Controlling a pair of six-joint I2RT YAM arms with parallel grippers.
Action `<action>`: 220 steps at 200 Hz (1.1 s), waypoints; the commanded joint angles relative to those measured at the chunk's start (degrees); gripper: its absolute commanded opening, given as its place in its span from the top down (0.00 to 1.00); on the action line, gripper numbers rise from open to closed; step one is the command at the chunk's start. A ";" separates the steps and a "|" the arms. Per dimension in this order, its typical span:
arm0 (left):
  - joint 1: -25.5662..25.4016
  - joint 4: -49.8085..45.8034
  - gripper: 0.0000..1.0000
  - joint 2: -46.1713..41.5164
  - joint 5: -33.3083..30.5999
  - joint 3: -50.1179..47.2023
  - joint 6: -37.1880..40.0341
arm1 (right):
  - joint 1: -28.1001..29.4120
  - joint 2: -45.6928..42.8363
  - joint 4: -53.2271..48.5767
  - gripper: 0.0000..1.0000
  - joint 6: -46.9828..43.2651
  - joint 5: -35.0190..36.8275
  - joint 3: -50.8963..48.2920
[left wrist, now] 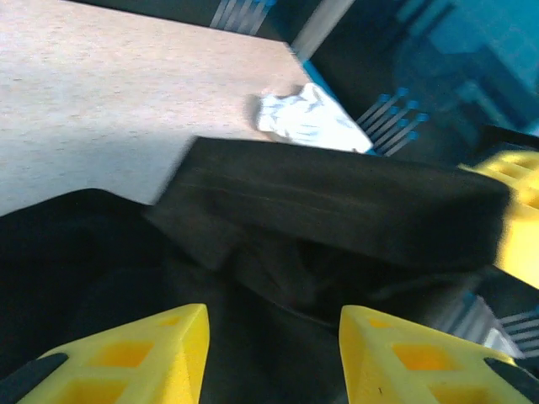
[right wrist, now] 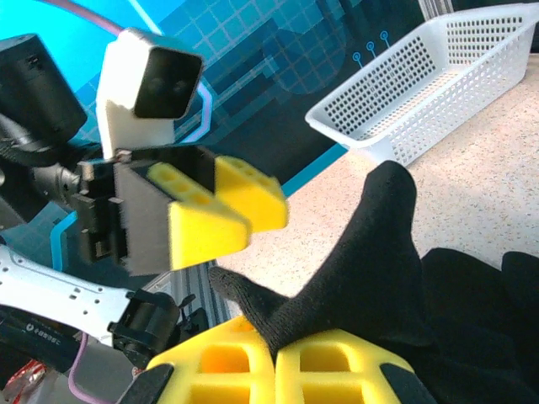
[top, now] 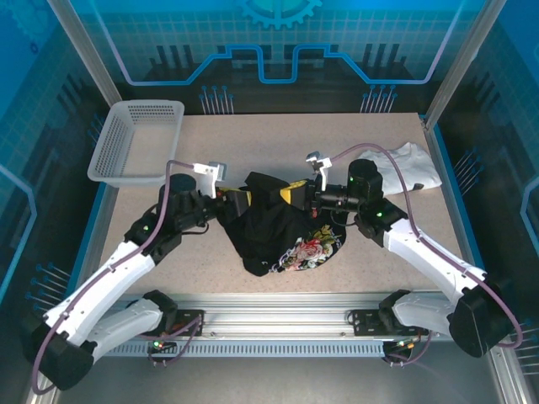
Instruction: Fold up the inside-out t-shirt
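Right gripper [right wrist: 274, 349] pinches a black flap of the t-shirt [right wrist: 379, 261] tight between its jaws. Left gripper [left wrist: 274, 313] has its jaws apart, with cloth bunched just past them. It looks soft, light and floppy, so a hem or corner seems best to grab.

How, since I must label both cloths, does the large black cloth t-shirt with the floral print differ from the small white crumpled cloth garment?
The black floral-print t-shirt is dark and patterned; the white cloth garment is plain. The t-shirt is clearly larger than the garment. The t-shirt sits mid-table, pinched by the fingers of the right gripper; the garment lies untouched at the far right corner. Both are crumpled cloth.
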 commanded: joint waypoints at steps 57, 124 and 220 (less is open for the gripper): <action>-1.24 11.89 0.60 8.26 17.81 2.73 3.75 | 0.18 -0.05 1.19 1.00 1.64 0.81 1.77; -1.70 14.18 0.57 12.58 18.68 3.96 5.25 | 0.15 -0.80 0.02 1.00 1.29 0.82 1.96; -1.92 17.52 0.91 15.94 18.95 5.31 3.93 | 0.04 -2.01 -0.78 1.00 1.02 1.41 1.43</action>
